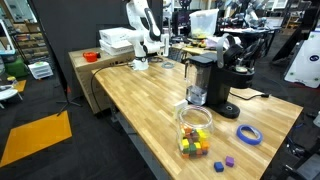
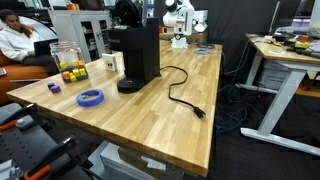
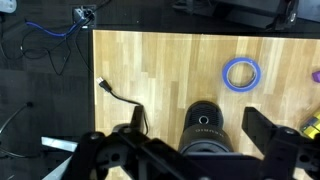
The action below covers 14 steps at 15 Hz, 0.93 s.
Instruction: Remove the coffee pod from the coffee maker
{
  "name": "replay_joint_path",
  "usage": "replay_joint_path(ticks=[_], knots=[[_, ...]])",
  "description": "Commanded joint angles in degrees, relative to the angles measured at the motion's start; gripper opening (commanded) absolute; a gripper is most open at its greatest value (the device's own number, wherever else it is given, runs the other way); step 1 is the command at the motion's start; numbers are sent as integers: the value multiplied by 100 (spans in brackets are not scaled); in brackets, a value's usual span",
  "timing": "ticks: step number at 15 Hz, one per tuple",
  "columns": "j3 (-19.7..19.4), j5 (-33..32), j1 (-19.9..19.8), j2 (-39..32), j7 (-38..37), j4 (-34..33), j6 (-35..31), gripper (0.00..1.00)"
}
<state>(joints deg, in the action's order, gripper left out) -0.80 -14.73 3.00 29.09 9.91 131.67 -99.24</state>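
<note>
Coffee maker (image 1: 208, 78) stands on the wood table (image 1: 130, 95) in an exterior view, w/ a jar of coloured blocks (image 1: 195, 130) just beside it and a blue tape ring (image 1: 248, 134) near. In an exterior view its cord (image 2: 180, 95) trails across the tabletop. Wrist view: gripper (image 3: 190, 140) fingers spread wide apart, holding nothing, machine's top showing btwn them.

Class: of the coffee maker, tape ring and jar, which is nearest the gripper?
The black coffee maker, directly below the gripper; the blue tape ring and block jar stand aside.
</note>
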Motion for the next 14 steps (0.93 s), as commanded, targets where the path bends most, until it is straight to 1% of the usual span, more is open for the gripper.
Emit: replay_joint_path(ticks=[1, 10, 14], knots=[[29, 14, -24, -71, 11, -59, 12, 100], [20, 15, -27, -81, 12, -103, 15, 100], [-46, 527, 121, -159, 153, -180, -126, 100]])
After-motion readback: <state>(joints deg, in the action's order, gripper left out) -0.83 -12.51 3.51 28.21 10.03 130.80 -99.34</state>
